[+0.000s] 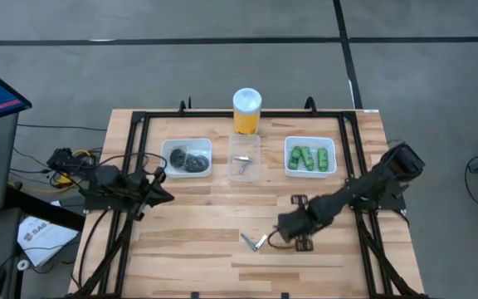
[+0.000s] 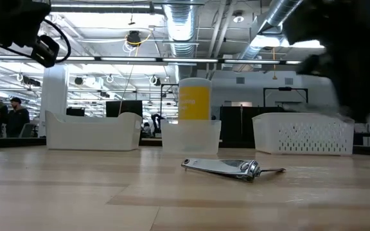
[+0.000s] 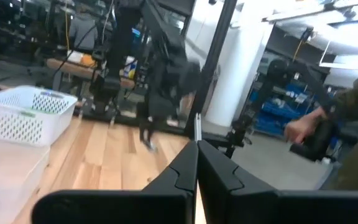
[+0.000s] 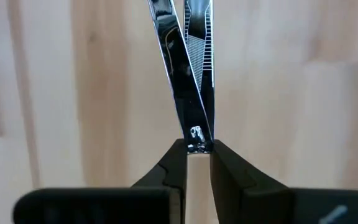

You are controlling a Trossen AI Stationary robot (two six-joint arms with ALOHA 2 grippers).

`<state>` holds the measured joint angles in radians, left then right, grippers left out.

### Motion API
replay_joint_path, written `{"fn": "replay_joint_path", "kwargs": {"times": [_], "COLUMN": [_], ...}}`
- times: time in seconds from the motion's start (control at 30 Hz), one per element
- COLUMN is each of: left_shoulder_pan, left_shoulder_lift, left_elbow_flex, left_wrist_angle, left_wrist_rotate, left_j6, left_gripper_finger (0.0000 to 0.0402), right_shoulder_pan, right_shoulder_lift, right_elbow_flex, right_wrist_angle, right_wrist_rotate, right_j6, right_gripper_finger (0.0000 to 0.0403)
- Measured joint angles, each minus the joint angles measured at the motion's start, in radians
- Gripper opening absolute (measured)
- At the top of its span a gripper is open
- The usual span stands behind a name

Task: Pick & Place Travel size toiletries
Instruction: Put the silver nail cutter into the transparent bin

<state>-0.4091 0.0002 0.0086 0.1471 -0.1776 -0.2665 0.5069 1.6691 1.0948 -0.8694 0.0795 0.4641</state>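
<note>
No lettering to read anywhere on the table. Off its left edge, a white sheet on the floor carries dark print beginning "SA", the rest too small to make out. The yellow cylinder shows no label.

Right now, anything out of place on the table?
Yes: a nail clipper lies loose on the bare wood at the front, apart from the three trays at the back. Its lever is swung out, not folded flat. The right gripper is raised off to the right of it, holding another clipper; the left gripper waits near the left tray.
</note>
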Motion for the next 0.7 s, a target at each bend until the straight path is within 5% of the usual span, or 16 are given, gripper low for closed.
{"fn": "replay_joint_path", "kwargs": {"times": [0.37, 0.53, 0.7], "left_shoulder_pan": [0.000, 0.000, 0.005], "left_shoulder_lift": [0.004, 0.000, 0.000], "left_elbow_flex": [0.000, 0.000, 0.000], "left_wrist_angle": [-0.067, -0.062, -0.061], "left_wrist_rotate": [-0.052, 0.055, 0.041], "left_j6": [-0.002, -0.026, 0.013], "left_gripper_finger": [0.0001, 0.0001, 0.0001], "right_shoulder_pan": [-0.355, -0.492, -0.586], "right_shoulder_lift": [-0.060, -0.007, 0.106], "right_elbow_flex": [0.223, 0.375, 0.513], "right_wrist_angle": [0.047, 0.068, 0.086], "right_wrist_rotate": [0.109, 0.106, 0.107], "right_j6": [-0.272, -0.341, -0.381], "right_gripper_finger": [0.0035, 0.0035, 0.0035]}}
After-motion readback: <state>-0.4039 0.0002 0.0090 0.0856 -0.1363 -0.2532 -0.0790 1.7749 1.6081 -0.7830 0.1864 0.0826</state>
